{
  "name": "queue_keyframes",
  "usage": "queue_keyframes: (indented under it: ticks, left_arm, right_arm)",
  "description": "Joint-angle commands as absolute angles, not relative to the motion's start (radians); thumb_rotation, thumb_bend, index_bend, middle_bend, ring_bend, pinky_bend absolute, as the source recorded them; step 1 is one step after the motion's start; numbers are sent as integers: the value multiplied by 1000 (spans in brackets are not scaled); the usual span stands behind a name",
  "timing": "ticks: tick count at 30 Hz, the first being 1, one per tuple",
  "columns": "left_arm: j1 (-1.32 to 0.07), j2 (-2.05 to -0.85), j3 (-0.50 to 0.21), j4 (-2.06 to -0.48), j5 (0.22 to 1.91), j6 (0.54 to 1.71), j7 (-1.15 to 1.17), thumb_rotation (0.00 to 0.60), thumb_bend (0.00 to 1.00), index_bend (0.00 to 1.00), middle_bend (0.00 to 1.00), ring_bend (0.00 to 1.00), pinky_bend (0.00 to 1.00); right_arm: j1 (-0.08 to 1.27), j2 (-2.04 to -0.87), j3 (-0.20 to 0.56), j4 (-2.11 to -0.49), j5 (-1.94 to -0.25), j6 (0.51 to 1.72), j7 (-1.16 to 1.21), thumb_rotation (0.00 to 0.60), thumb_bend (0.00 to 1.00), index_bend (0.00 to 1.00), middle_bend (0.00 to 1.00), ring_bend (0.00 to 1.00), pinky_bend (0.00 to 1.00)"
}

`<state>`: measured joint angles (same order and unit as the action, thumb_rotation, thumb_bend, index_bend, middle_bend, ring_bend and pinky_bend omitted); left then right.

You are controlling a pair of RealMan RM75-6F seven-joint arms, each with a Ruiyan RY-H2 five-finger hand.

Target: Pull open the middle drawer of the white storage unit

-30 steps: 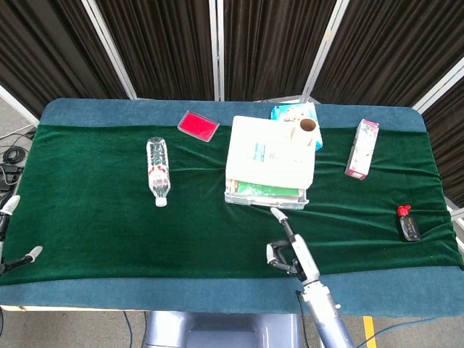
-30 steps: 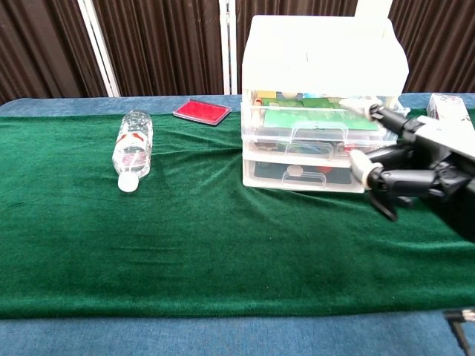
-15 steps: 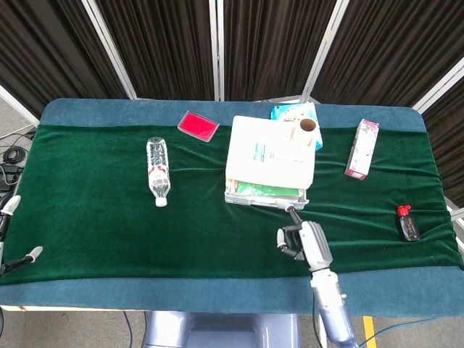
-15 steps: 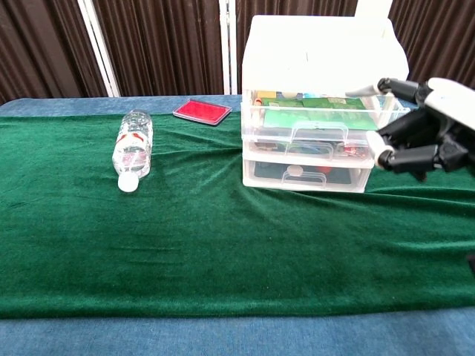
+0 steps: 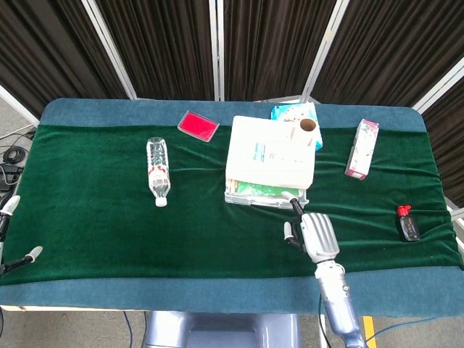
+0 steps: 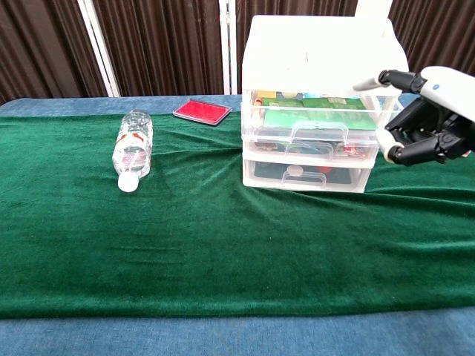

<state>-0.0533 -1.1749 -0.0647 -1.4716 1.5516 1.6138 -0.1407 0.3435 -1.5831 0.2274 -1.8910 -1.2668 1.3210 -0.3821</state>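
The white storage unit stands mid-table with three clear drawers facing me. Its top drawer stands partly open, jutting out past the middle one, and the handle is untouched. My right hand hovers just off the unit's front right corner, at the height of the top and middle drawers. One finger stretches toward the unit, the rest curl loosely, and it holds nothing. Of my left hand only spread fingertips show at the far left table edge, with nothing between them.
A water bottle lies left of the unit, with a flat red case behind it. A teal packet and a cardboard roll sit behind the unit. At right are a pink carton and a small black bottle.
My right hand has moved away from the drawer fronts, rightward, to the unit's front right corner. The drawers and the left hand have not moved.
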Motion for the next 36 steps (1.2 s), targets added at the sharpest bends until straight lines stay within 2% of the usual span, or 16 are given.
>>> queue_keyframes:
  ticks: [1, 22, 25, 29, 36]
  left_arm:
    - [-54, -1175, -65, -1471, 1552, 1614, -141, 600, 0, 0, 0, 0, 0]
    - [-55, -1174, -62, -1471, 1553, 1609, -142, 600, 0, 0, 0, 0, 0]
    - [-55, -1173, -63, -1471, 1553, 1610, -145, 600, 0, 0, 0, 0, 0]
    - [-56, -1174, -62, -1470, 1552, 1606, -145, 600, 0, 0, 0, 0, 0]
    - [-56, -1173, -63, -1471, 1552, 1608, -145, 600, 0, 0, 0, 0, 0]
  right_arm:
    - [359, -1581, 240, -1907, -1229, 1314, -418, 600, 512, 174, 860, 908, 807]
    - [442, -1583, 272, -1949, -1021, 1290, -570, 600, 540, 206, 875, 919, 809]
    - [454, -1590, 275, -1944, -1009, 1294, -574, 600, 540, 232, 880, 923, 810]
    - [461, -1595, 273, -1944, -1016, 1309, -573, 600, 543, 335, 884, 929, 812]
    - [466, -1592, 263, -1956, -1022, 1325, -576, 600, 544, 394, 891, 936, 816]
